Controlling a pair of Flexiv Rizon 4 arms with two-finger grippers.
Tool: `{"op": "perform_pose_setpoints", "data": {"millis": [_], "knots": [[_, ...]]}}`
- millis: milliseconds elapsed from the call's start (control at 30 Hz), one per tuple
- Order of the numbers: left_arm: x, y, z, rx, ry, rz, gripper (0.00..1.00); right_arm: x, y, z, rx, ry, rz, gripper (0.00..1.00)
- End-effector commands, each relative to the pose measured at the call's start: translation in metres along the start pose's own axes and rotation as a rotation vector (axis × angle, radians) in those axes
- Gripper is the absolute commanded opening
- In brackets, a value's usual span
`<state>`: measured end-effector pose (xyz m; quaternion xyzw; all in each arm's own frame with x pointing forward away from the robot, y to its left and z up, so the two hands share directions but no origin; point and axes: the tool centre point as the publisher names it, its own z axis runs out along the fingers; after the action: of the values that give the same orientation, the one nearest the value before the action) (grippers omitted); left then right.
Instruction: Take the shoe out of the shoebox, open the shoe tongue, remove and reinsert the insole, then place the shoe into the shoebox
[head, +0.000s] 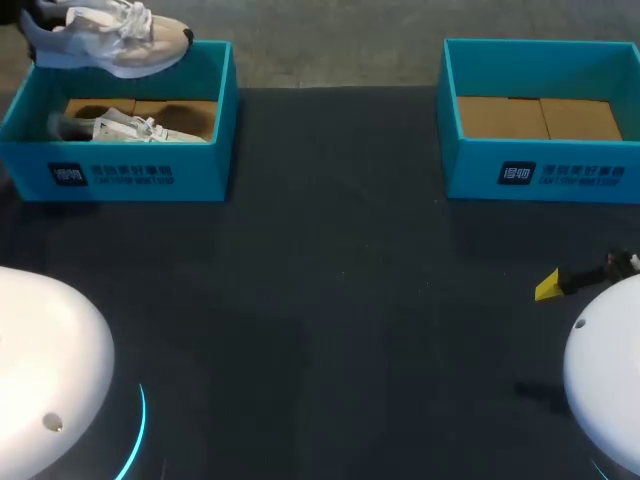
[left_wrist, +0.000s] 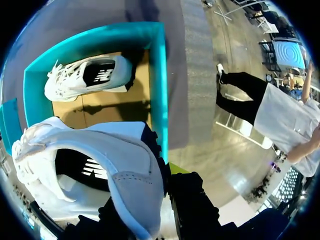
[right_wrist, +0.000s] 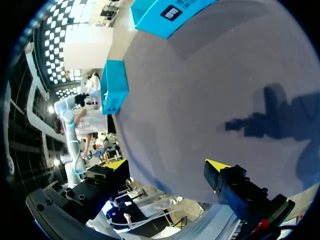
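Left hand (left_wrist: 150, 210): closed on the heel end of the lifted sneaker (left_wrist: 100, 165). Dark fingers stand on either side of it, and only one yellow tip shows.
Lifted sneaker: white and grey, held in the air over the far left corner of the left shoebox (head: 130, 175). In the head view its toe points toward the middle of the bench (head: 330, 300).
Second sneaker (head: 130, 128): white, standing upright on the brown cardboard floor of the left shoebox, below the lifted one.
Right shoebox (head: 540, 180): teal, open-topped, at the far right of the bench, well apart from the left one. Its brown cardboard floor is in view.
Right hand (right_wrist: 166, 167): open, its yellow tips wide apart with nothing between them, in the air over the near right part of the dark bench.
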<state>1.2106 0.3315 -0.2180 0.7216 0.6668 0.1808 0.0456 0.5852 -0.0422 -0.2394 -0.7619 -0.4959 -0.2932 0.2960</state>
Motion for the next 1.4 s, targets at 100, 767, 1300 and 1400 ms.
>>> {"op": "perform_pose_setpoints", "data": {"millis": [100,767,1300,1400], "knots": [[-0.003,0.008,0.013,0.023,0.010,0.001,0.00,0.001,-0.002,0.000,-0.002,-0.005,0.002,1.00],[-0.012,0.004,0.050,0.062,0.039,-0.018,0.00,0.001,-0.002,0.000,-0.002,-0.005,0.002,1.00],[-0.017,-0.005,0.069,0.107,0.050,-0.019,0.00,0.001,-0.002,0.000,-0.002,-0.005,0.002,1.00],[-0.018,-0.007,0.073,0.113,0.053,-0.017,0.00,0.001,-0.002,0.000,-0.002,-0.005,0.002,1.00]]}}
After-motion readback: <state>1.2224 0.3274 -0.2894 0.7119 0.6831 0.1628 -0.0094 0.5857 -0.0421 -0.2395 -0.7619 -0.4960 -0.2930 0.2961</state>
